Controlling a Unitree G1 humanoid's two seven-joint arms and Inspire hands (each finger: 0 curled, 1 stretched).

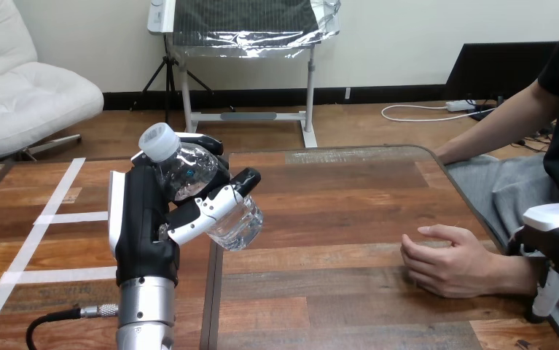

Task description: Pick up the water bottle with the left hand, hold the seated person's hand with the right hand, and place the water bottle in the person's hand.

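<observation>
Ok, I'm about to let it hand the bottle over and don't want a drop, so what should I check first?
1. Left hand grips the water bottle: ok, fingers curled round it.
2. Bottle off the table: ok, lifted and tilted.
3. Cap on: ok.
4. Person's hand ready to receive: not ok, it rests on the table, palm not turned up.
5. Right hand holds the person's wrist: cannot tell; it sits beside the wrist.
</observation>
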